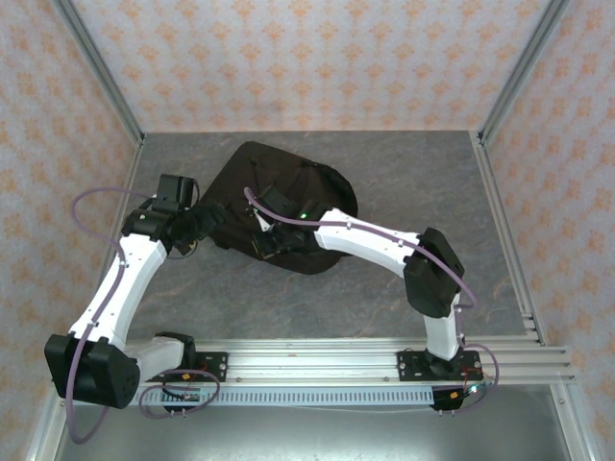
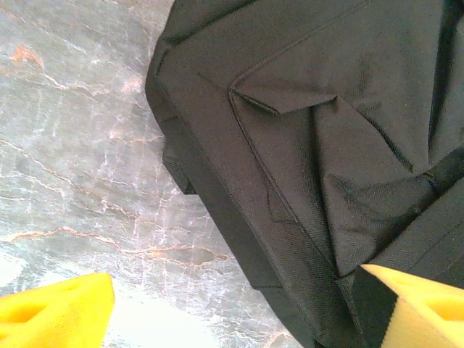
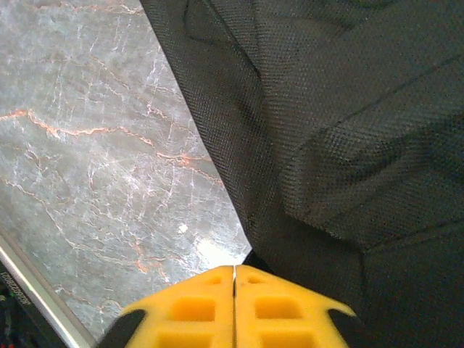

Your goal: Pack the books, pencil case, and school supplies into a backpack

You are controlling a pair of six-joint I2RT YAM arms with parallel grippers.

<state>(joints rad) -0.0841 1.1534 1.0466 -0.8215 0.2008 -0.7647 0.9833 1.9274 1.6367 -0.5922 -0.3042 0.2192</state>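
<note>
The black backpack (image 1: 288, 197) lies flat in the middle of the table, and its woven fabric is seen close up in both wrist views (image 2: 326, 145) (image 3: 348, 145). My left gripper (image 1: 199, 227) is at the bag's left edge and stands open. Its yellow fingers (image 2: 61, 312) are spread wide, with the bag's side seam and bare table between them. My right gripper (image 1: 273, 237) sits over the bag's near edge. Its yellow fingertips (image 3: 234, 279) are pressed together, and nothing shows between them. The books and the school supplies are out of view.
The grey marbled table (image 1: 413, 173) surrounds the bag. Patterned walls and metal posts enclose the cell. An aluminium rail (image 1: 327, 365) runs along the near edge and carries both arm bases. A metal edge strip (image 3: 43, 304) shows low in the right wrist view.
</note>
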